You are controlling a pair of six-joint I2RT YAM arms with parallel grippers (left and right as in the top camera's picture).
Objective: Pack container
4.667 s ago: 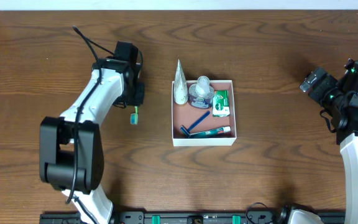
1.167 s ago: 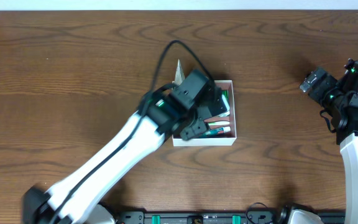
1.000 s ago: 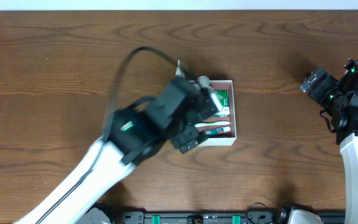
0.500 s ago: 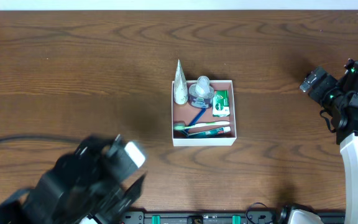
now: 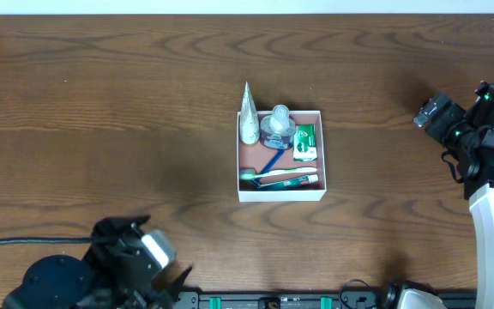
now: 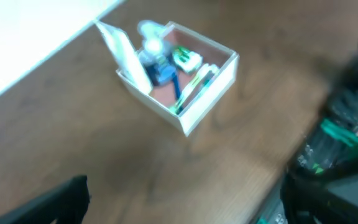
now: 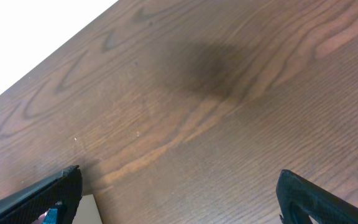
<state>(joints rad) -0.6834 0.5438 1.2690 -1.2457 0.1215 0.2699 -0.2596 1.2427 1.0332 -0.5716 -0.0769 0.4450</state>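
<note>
The container (image 5: pixel 281 195), a square white-walled box with a pinkish-brown floor, stands mid-table. It holds a white tube (image 5: pixel 248 120), a clear round piece (image 5: pixel 279 126), a green box (image 5: pixel 305 140), a blue razor (image 5: pixel 273 160) and a green-headed toothbrush (image 5: pixel 268 175) beside a toothpaste tube. My left gripper (image 5: pixel 171 268) is open and empty at the table's near-left edge, far from the box. The blurred left wrist view shows the container (image 6: pixel 210 99) ahead of the left gripper (image 6: pixel 185 205). My right gripper (image 5: pixel 433 112) hovers open at the right, and in its own view the right gripper (image 7: pixel 179 199) has only bare wood between its fingers.
A black rail with green clips (image 5: pixel 273 301) runs along the near edge of the wooden table (image 5: pixel 101 103). The right arm's white body (image 5: pixel 491 215) stands at the right edge. The table's far edge meets a white surface (image 7: pixel 30 37).
My left arm has pulled back from the container to the near-left edge, jaws open. The green-headed toothbrush that lay on the table now lies in the container. The right arm has not moved.
</note>
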